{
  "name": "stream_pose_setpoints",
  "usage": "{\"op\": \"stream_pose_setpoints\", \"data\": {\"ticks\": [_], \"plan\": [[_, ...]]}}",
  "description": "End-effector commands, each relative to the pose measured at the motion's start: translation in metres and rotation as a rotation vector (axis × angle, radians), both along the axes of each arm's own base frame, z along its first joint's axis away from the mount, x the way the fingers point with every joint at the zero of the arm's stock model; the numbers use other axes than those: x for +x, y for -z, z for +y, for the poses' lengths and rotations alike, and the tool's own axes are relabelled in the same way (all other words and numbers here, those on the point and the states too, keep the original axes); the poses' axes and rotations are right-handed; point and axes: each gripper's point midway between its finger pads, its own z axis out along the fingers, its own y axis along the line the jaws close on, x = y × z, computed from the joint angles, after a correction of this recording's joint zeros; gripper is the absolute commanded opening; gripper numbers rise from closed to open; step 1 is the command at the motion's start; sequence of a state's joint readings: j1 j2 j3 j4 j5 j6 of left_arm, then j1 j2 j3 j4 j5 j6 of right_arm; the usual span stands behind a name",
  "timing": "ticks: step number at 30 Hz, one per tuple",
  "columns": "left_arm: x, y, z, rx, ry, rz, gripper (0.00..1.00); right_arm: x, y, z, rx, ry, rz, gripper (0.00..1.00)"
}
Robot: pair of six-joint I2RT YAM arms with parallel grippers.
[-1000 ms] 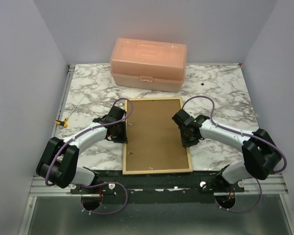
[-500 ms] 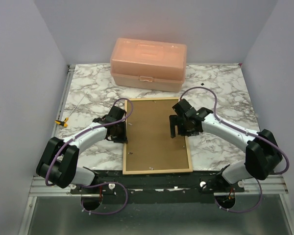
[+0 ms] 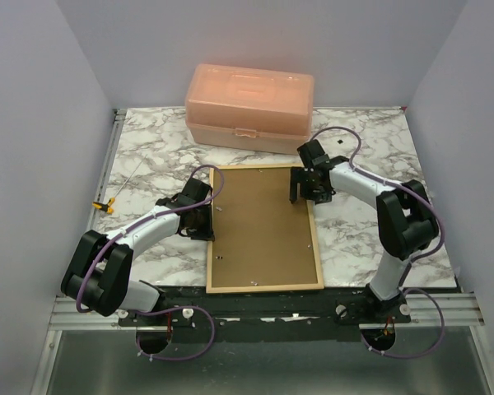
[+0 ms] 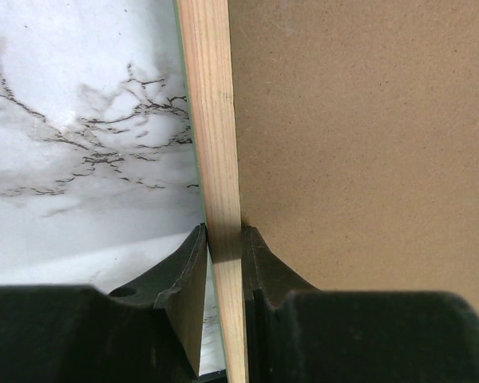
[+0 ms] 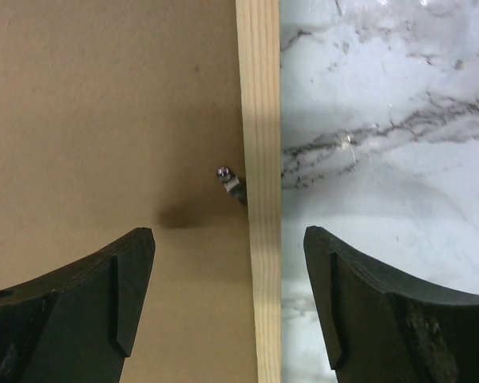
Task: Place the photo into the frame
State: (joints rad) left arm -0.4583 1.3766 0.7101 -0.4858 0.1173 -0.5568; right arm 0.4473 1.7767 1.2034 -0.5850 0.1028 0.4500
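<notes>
The frame (image 3: 263, 287) lies face down on the marble table, pale wood back up, with the brown backing board (image 3: 259, 226) filling it. The photo is not in view. My left gripper (image 3: 207, 222) is shut on the frame's left rail (image 4: 211, 120), one finger on each side of it, as the left wrist view (image 4: 223, 239) shows. My right gripper (image 3: 305, 193) is open near the frame's far right corner. In the right wrist view (image 5: 227, 233) its fingers straddle the right rail (image 5: 259, 96) without touching it. A small metal tab (image 5: 231, 182) sticks out by the rail.
A peach plastic box (image 3: 249, 107) stands at the back of the table, just beyond the frame. A small yellow-handled tool (image 3: 105, 204) lies at the left edge. Grey walls close in both sides.
My right arm has moved from the middle of the frame's right rail toward the far right corner. The left arm and the frame have not moved.
</notes>
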Motion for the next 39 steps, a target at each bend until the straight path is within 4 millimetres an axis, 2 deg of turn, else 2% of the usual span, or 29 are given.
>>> {"op": "stream_pose_setpoints", "data": {"ticks": [1,3,5,8,11,15,19,26,28,30,31,33,35,39], "plan": [[-0.001,-0.002,-0.012,-0.047,0.041,0.007,0.13,0.021,0.011,0.002,-0.02,-0.018,-0.013,0.8],[-0.001,-0.002,-0.012,-0.047,0.042,0.006,0.13,0.022,0.018,0.001,-0.018,-0.016,-0.005,0.72],[-0.001,-0.001,-0.012,-0.047,0.043,0.007,0.13,0.024,0.023,-0.002,-0.016,0.002,0.003,0.6],[-0.001,0.0,-0.013,-0.048,0.046,0.008,0.13,0.029,0.028,-0.007,-0.023,0.015,0.003,0.57],[-0.002,0.001,-0.012,-0.047,0.046,0.011,0.13,0.033,0.033,-0.013,-0.037,0.029,0.003,0.4],[-0.001,0.002,-0.013,-0.048,0.047,0.012,0.12,0.036,0.04,-0.021,-0.048,0.042,0.009,0.28],[-0.002,0.002,-0.013,-0.046,0.047,0.013,0.12,0.038,0.044,-0.025,-0.072,0.043,0.002,0.01],[-0.002,0.001,-0.013,-0.047,0.048,0.01,0.12,0.037,0.041,-0.027,-0.066,0.042,-0.021,0.0],[-0.002,0.0,-0.013,-0.049,0.047,0.007,0.12,0.033,0.036,-0.026,-0.057,0.042,-0.02,0.06],[-0.001,-0.003,-0.013,-0.051,0.046,0.0,0.12,0.03,0.028,-0.022,-0.025,0.033,-0.032,0.32],[-0.001,-0.003,-0.013,-0.051,0.045,-0.001,0.12,0.027,0.023,-0.019,0.0,0.026,-0.04,0.49],[0.0,-0.005,-0.013,-0.054,0.045,-0.006,0.12,0.023,0.011,-0.015,0.043,0.021,-0.059,0.69],[0.0,-0.007,-0.014,-0.059,0.045,-0.01,0.11,0.018,0.003,-0.012,0.076,0.02,-0.068,0.79],[0.001,-0.009,-0.018,-0.086,0.053,-0.017,0.11,0.005,-0.004,-0.003,0.152,0.012,-0.057,0.83]]}}
